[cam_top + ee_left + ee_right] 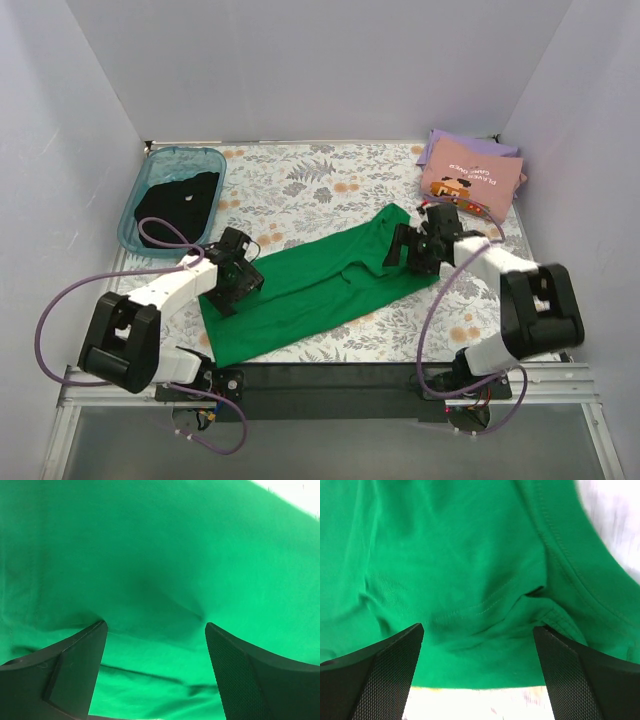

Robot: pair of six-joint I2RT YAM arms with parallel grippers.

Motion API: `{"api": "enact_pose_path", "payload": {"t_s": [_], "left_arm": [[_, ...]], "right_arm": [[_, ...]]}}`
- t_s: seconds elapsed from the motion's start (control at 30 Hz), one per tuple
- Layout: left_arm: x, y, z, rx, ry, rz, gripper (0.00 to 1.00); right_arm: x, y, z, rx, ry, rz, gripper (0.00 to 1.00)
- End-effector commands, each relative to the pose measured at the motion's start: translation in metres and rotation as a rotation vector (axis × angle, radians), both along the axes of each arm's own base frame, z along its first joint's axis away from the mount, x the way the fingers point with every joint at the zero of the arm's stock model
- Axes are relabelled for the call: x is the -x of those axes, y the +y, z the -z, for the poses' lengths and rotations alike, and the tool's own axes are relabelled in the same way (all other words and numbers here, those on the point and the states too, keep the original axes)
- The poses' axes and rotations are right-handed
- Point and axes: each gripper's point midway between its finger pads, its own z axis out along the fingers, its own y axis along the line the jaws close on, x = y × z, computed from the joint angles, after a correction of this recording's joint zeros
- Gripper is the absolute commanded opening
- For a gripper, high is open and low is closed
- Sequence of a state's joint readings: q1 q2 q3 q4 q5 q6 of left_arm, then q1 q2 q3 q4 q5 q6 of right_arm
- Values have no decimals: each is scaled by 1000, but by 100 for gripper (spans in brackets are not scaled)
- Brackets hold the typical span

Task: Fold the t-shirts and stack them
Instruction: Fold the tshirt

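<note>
**A:** What do we see, L to R?

**B:** Far left, we've got the black tee (pixel 178 205) crumpled inside the teal bin (pixel 186 151), at the back-left corner of the table (pixel 300 180). The green tee (pixel 310 285) lies mid-table on the floral cover. It's spread on a diagonal from near-left to far-right, mostly flat, w/ creases running along its length.

**A:** And the pincers?

**B:** The left gripper (pixel 235 275) is down on the tee's left end. In its wrist view we see both fingers spread apart, tips pressed onto the cloth, w/ a shallow pucker between them and nothing clamped. The right gripper (pixel 415 250) is on the tee's far-right end. Its fingers are also wide apart, resting on the green cloth beside a stitched seam and a small bunched fold. The fabric edge runs just below the tips, w/ the table showing past it.

**A:** Further right?

**B:** At the back-right corner we find the pink tee (pixel 470 180), folded, brown-orange graphic up. It's stacked on the lavender tee (pixel 450 147), which peeks out behind it. That stack is just beyond the right gripper, apart from the green cloth.

**A:** Anything blocking?

**B:** From above, each gripper hides the bit of tee under it.
</note>
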State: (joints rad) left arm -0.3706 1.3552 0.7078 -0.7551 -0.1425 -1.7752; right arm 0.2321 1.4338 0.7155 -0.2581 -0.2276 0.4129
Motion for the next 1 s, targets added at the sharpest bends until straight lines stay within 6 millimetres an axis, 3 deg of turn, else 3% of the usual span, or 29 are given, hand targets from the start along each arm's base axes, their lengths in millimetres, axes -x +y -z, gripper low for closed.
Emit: {"api": "enact_pose_path", "payload": {"t_s": [0.0, 0.03, 0.07, 0.1, 0.13, 0.17, 0.2, 0.23, 0.27, 0.3, 0.33, 0.37, 0.4, 0.43, 0.47, 0.5, 0.57, 0.63, 0.77, 0.83, 0.87, 0.93, 0.97], "left_arm": [[21, -22, 1, 79, 11, 53, 78], [27, -23, 2, 91, 7, 52, 78], [31, -27, 3, 107, 10, 48, 79], [34, -31, 4, 121, 15, 59, 79], [40, -36, 10, 145, 34, 66, 79], [42, -39, 13, 152, 38, 77, 79], [48, -49, 16, 186, 59, 107, 79], [49, -65, 17, 250, 62, 140, 79], [56, -72, 27, 255, 100, 159, 79], [63, -87, 29, 272, 116, 189, 78], [66, -98, 32, 287, 121, 208, 78], [75, -115, 34, 295, 147, 268, 78], [78, -124, 35, 299, 157, 261, 78], [79, -134, 34, 304, 155, 279, 78], [85, -149, 30, 309, 154, 328, 78], [89, -156, 33, 305, 173, 319, 78], [98, -170, 32, 307, 180, 357, 78], [95, -188, 29, 323, 168, 356, 78], [94, -223, 18, 332, 138, 408, 78], [85, -234, 9, 325, 105, 413, 78], [82, -236, 5, 319, 96, 395, 78], [71, -243, -7, 313, 35, 407, 79], [63, -254, -26, 338, -9, 411, 78]], "right_arm": [[-38, -15, 33, 107, 28, 25, 98], [-67, -7, 32, 99, 12, 3, 98], [-82, -3, 31, 88, 2, -17, 98], [-95, 2, 45, 84, 30, -38, 98], [-131, 14, 25, 51, -30, -63, 98], [-151, 22, 18, 31, -53, -80, 99], [-164, 30, 17, 2, -58, -101, 98], [-169, 41, 35, -45, -10, -129, 98], [-203, 55, 12, -88, -87, -149, 99], [-206, 62, 35, -114, -43, -171, 98], [-213, 69, 34, -146, -31, -197, 98], [-238, 76, 17, -156, -85, -208, 98], [-244, 77, 40, -151, -45, -210, 98], [-245, 78, 43, -153, -18, -212, 98], [-263, 85, 28, -175, -60, -219, 98], [-262, 91, 40, -210, -31, -229, 98], [-274, 97, 40, -215, -58, -223, 98], [-292, 104, 36, -234, -98, -211, 98], [-301, 117, 35, -284, -135, -182, 99], [-304, 113, 32, -253, -137, -153, 98], [-302, 111, 28, -252, -139, -148, 98], [-301, 113, -1, -252, -177, -155, 98], [-297, 115, -9, -250, -185, -167, 98]]}}
